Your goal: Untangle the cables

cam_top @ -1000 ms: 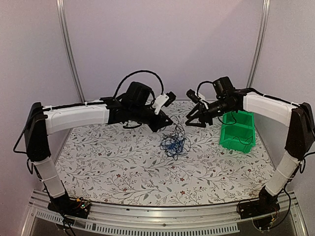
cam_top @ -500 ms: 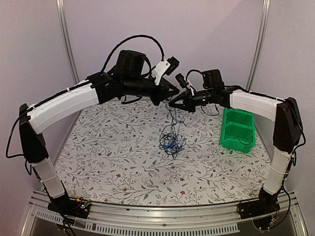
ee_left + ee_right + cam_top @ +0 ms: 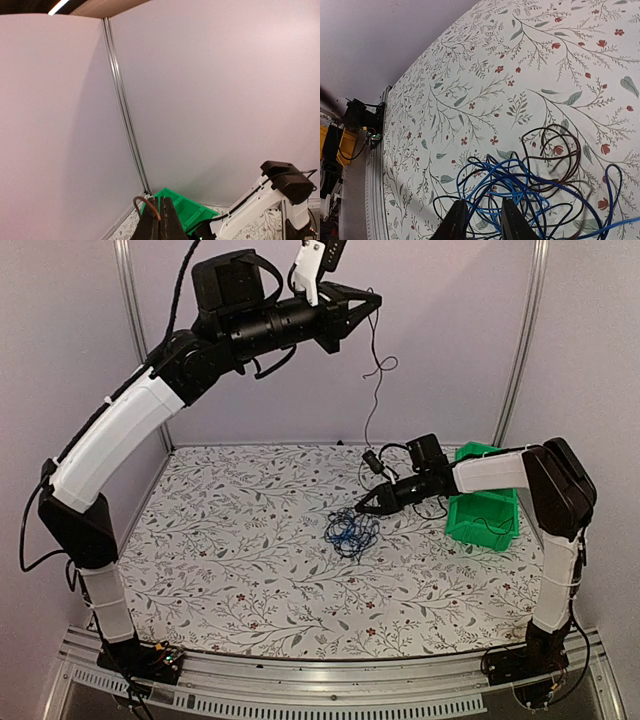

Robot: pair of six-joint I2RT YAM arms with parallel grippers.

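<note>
- Your left gripper [image 3: 373, 302], clenched on one black cable [image 3: 368, 410], holds it high; the strand's long axis runs 12-to-6, hanging toward the table [image 3: 230, 560].
- The cables [image 3: 350, 530] lie bunched mid-table, blue loops among black, with the green bin [image 3: 483, 510] at their 3 o'clock.
- Your right gripper [image 3: 482, 210], jaws parted, sits low at the bunch's 2 o'clock edge, blue loops between the tips.

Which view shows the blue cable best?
Right wrist: the blue cable fills the lower frame close up, its loops distinct from the black ones. Top external shows it only as a small tangle; left wrist misses it.
</note>
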